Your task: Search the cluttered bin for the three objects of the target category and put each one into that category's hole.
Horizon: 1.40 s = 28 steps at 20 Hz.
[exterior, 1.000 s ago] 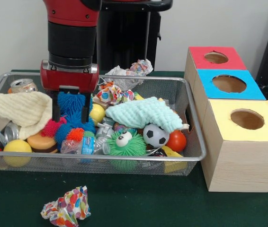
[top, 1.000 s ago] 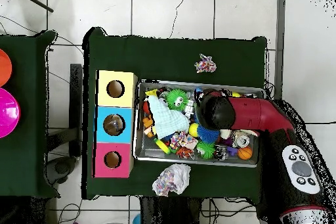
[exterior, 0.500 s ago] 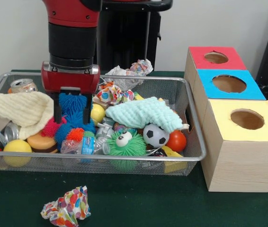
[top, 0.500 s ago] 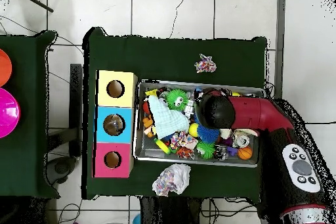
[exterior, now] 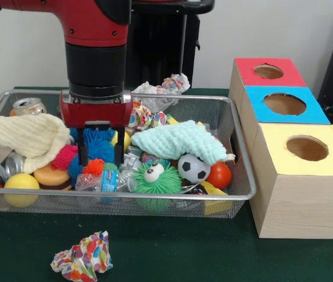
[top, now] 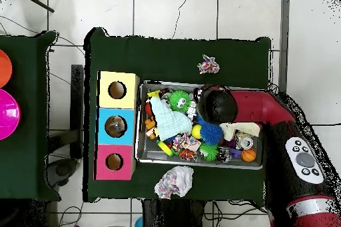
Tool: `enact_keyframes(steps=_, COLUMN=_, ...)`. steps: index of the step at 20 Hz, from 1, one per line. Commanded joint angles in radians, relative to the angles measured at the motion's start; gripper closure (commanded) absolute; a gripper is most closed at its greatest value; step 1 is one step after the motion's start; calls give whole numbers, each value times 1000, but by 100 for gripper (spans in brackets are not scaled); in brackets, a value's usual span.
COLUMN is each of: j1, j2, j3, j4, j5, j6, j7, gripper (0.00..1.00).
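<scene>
1. Gripper hangs down inside the wire bin, its two dark fingers spread around a blue spiky ball; whether they press on it I cannot tell.
2. Blue spiky ball sits left of the bin's centre in the front view, with a pink spiky ball at its 9 o'clock and a small orange spiky ball at its 7 o'clock.
3. Green fuzzy toy with eyes lies at the blue ball's 4 o'clock, a soccer ball just beside it (a mint cloth lies partly over the soccer ball's top).
4. Cream cloth covers the bin's 9 o'clock end.
5. Three boxes with holes stand at the bin's 3 o'clock: red, blue, yellow.
6. Crumpled colourful paper lies on the green table, outside the bin at its 6 o'clock.
</scene>
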Motion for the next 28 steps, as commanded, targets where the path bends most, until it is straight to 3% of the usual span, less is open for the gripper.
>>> enact_keyframes(steps=1, j1=-29, j2=64, j3=139, j4=-46, j5=-90, j6=135, j7=-400, gripper=0)
enact_keyframes(steps=16, j1=-87, j2=89, j3=250, j4=-63, j5=-171, j6=155, j7=-562, gripper=0)
enact_keyframes(steps=21, j1=-107, j2=94, j3=265, j4=-60, j5=-147, j6=162, j7=-550, gripper=0)
enact_keyframes(steps=24, j1=-129, j2=98, j3=290, j4=-49, j5=-151, j6=171, j7=-611, gripper=0)
enact_keyframes(steps=28, j1=-154, j2=102, j3=310, j4=-34, j5=-149, j6=172, j7=-626, gripper=0)
